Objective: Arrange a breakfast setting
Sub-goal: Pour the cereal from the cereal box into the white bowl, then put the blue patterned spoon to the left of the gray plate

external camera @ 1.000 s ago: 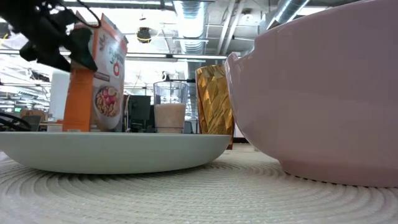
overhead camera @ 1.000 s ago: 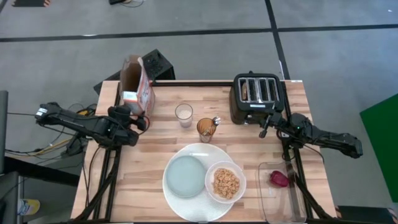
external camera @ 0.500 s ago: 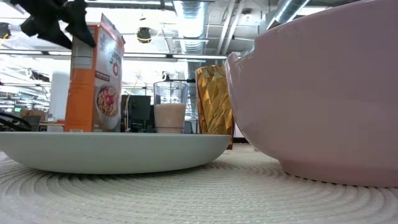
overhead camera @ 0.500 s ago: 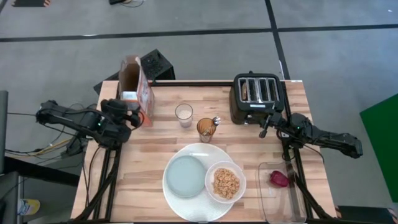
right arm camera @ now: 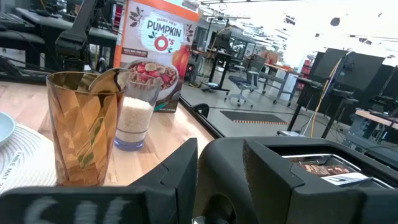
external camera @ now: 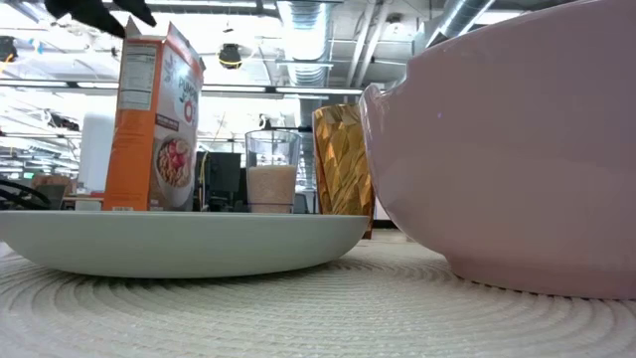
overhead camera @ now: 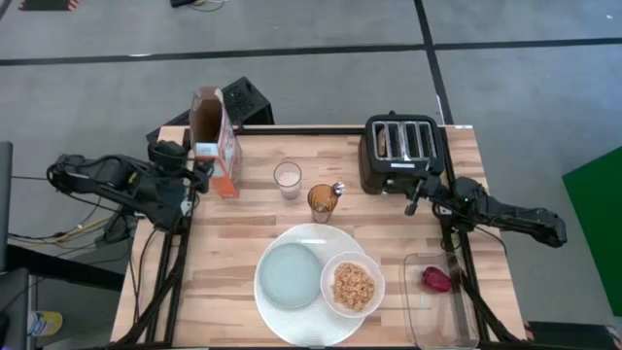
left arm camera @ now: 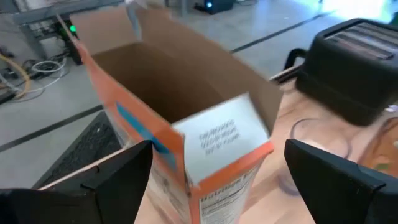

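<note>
Right gripper (overhead camera: 412, 201), fingers partly apart and seemingly empty, sits just beside the black slotted toaster (overhead camera: 401, 148); its brown toast slice (overhead camera: 385, 143) stands upright inside it.

We see a grey floor (overhead camera: 311, 68) crossed by dark lines around the wooden table (overhead camera: 243, 224). Overhead run pipes and ducts (external camera: 298, 30); beyond, seemingly, stand office chairs (right arm camera: 239, 81) and dark desks (right arm camera: 348, 81).
</note>
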### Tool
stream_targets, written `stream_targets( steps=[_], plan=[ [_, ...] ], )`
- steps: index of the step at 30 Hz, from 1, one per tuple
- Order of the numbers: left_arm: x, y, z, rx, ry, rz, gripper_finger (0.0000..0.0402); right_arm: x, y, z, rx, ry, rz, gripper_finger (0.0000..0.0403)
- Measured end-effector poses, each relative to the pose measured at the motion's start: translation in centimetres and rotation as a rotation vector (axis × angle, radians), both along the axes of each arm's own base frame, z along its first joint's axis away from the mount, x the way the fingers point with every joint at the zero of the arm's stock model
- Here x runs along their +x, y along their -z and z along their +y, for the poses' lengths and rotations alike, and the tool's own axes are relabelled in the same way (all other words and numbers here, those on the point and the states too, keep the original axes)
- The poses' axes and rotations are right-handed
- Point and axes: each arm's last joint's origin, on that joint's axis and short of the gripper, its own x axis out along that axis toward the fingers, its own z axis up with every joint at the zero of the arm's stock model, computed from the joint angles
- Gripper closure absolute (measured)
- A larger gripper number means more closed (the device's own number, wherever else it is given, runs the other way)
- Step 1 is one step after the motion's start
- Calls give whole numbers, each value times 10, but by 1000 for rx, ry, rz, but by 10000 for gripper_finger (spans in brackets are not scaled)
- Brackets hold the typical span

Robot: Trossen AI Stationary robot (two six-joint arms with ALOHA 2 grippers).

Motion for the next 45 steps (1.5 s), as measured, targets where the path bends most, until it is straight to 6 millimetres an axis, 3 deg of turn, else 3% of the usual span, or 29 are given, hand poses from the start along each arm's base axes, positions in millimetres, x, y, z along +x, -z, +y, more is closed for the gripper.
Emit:
stream_targets(
  steps=[11,27,37,45],
  plan=[
    [-14,-39,2,-54,110,-51,51,0,0,0,0,0,0,252],
    [-32,-78,7,-63,156,-195,51,0,0,0,0,0,0,252],
    [-24,-98,4,-13,282,-283,51,0,0,0,0,0,0,252],
    [-19,-102,1,1,389,-268,51,0,0,0,1,-1,-1,252]
  ],
)
